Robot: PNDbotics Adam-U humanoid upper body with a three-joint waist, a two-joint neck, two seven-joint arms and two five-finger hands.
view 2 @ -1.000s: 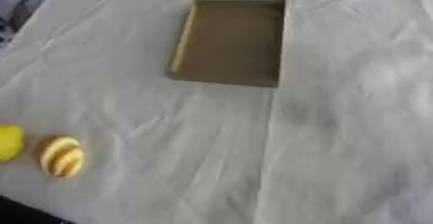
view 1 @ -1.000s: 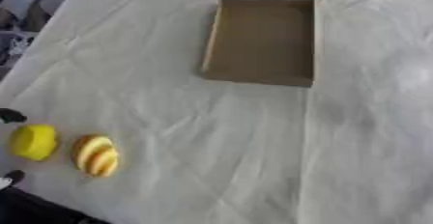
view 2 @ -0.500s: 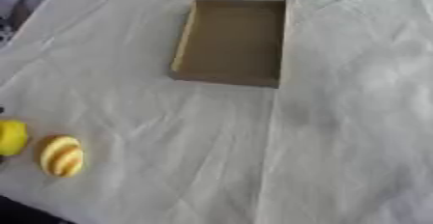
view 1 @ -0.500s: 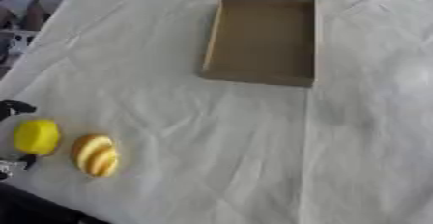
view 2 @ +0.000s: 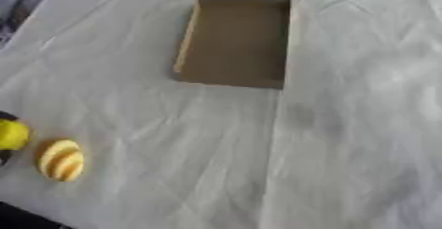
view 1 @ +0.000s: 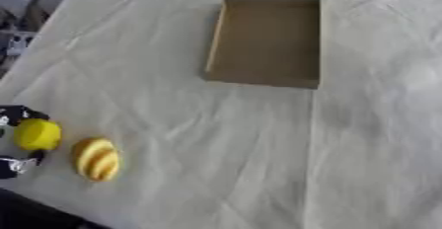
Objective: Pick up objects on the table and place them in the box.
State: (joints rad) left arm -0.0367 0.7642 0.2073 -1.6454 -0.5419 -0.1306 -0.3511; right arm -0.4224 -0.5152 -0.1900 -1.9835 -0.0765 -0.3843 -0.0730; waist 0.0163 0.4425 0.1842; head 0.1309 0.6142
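White cloth [view 1: 224,139] over table; brown box [view 1: 268,40] holds nothing; left robot hand [view 1: 16,139] curled round yellow ball [view 1: 36,134].

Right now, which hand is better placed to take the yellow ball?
The left hand: its dark fingers sit on both sides of the yellow ball at the table's left edge. The right hand shows in no view.

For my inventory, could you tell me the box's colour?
The box is brown; left eye view.
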